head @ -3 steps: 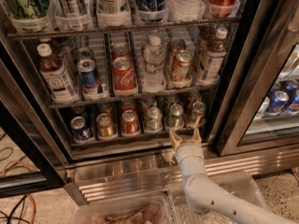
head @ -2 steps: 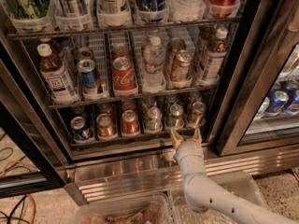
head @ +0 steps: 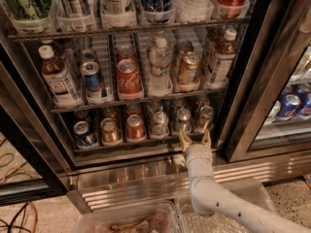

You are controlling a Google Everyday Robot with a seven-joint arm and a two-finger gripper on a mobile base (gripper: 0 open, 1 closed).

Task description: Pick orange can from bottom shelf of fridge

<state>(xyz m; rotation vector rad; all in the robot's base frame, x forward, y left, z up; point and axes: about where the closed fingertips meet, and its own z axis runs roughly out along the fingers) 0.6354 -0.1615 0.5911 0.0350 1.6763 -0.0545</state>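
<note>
The orange can [head: 204, 116], dull copper-orange with a silver top, stands at the right end of the bottom shelf [head: 141, 142] of the fridge [head: 243, 81]. My gripper [head: 195, 138] is open, just in front of and below the shelf edge. Its right finger is under the orange can and its left finger is under a silver-green can [head: 182, 120]. It touches no can. My white arm reaches up from the lower right.
Left along the bottom shelf stand a silver can [head: 159, 123], a red-orange can [head: 135, 127], a golden-amber can [head: 111, 130] and a blue can [head: 85, 133]. The tier above holds bottles and cans. The open door frame [head: 252, 101] stands right of the gripper.
Almost nothing. The gripper has moved slightly right and forward in front of the right end of the bottom shelf, fingers still open. No can has moved.
</note>
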